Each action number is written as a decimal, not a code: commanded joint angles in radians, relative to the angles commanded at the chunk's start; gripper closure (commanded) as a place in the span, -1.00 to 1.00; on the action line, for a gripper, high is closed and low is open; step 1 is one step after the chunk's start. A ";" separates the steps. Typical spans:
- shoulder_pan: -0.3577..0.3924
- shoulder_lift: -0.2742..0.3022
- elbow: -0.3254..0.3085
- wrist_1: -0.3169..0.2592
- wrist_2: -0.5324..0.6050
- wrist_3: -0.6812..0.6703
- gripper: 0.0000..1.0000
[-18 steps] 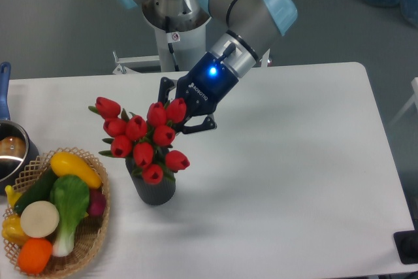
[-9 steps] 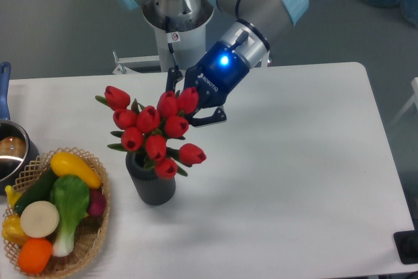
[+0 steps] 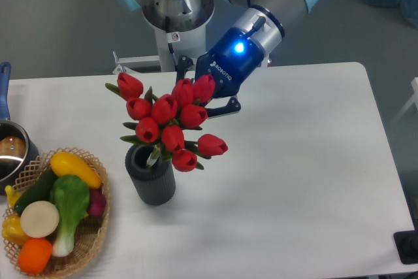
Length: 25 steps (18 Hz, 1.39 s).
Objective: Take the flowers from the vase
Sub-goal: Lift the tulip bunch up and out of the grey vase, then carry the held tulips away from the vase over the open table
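While the gripper (image 3: 199, 99) holds the flowers (image 3: 171, 124) from behind, the step in hand appears to be the lift out of the vase (image 3: 152, 176): the bunch sits high and leans toward the right edge of the worktop (image 3: 307, 161), and only a pale bit of stem shows at the vase's dark mouth. Whether the stem ends are already clear of the rim I cannot tell; they look at best just inside it.

The jaws are closed on the bunch near its top, at the side toward the far edge of the worktop. One dark finger shows to the right of the uppermost buds and another part peeks out to their left, so the red heads hide the actual contact. The grip seems to be on stems or leaves just under the buds, but that is a judgement.

The vase stands upright near the left front part of the worktop, just beside a wicker basket (image 3: 91, 240) of vegetables; a metal pot (image 3: 12, 151) sits at the left edge.

The next move calls for more straight upward travel until the stems are free of the vase. Since the bunch is tilted, a sideways pull too soon could drag the stems against the rim and tip the vase.
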 joint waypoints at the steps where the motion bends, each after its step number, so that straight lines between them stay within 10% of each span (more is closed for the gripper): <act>1: 0.002 0.003 0.000 0.000 -0.002 -0.002 0.95; 18: 0.121 0.006 0.060 0.012 -0.028 0.104 0.94; 25: 0.163 -0.037 0.146 0.015 0.198 0.166 0.95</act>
